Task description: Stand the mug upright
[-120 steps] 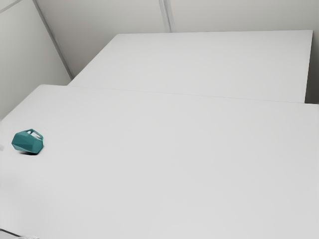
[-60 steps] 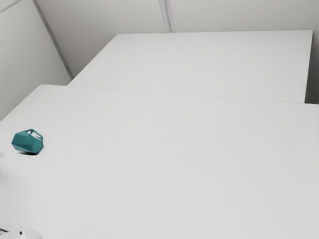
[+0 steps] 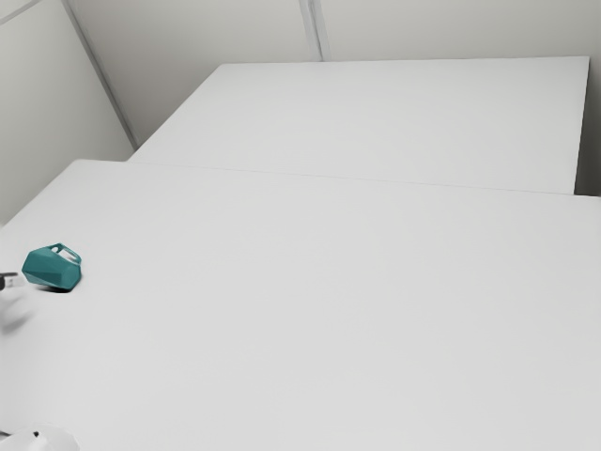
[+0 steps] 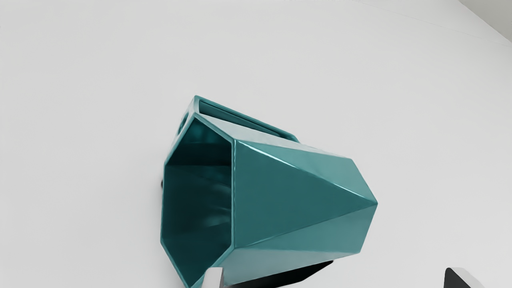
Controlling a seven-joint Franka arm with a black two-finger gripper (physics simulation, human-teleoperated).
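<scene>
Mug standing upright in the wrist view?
No, the mug lies on its side, its open mouth facing sideways.

Mug (image 3: 52, 269) on its side on tabletop (image 3: 310, 310). Relative to mug: end effector (image 3: 10, 281) just beside, toward exterior view's left; arm part (image 3: 47, 442) closer to exterior camera; second flat surface (image 3: 376, 117) beyond, toward exterior view's right; wall (image 3: 188, 38) behind, past second flat surface.

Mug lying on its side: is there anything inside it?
Inside the mug I see shadowed teal inner walls with faint glints. Its outer side covers the deepest part, so I can't tell what is there.
</scene>
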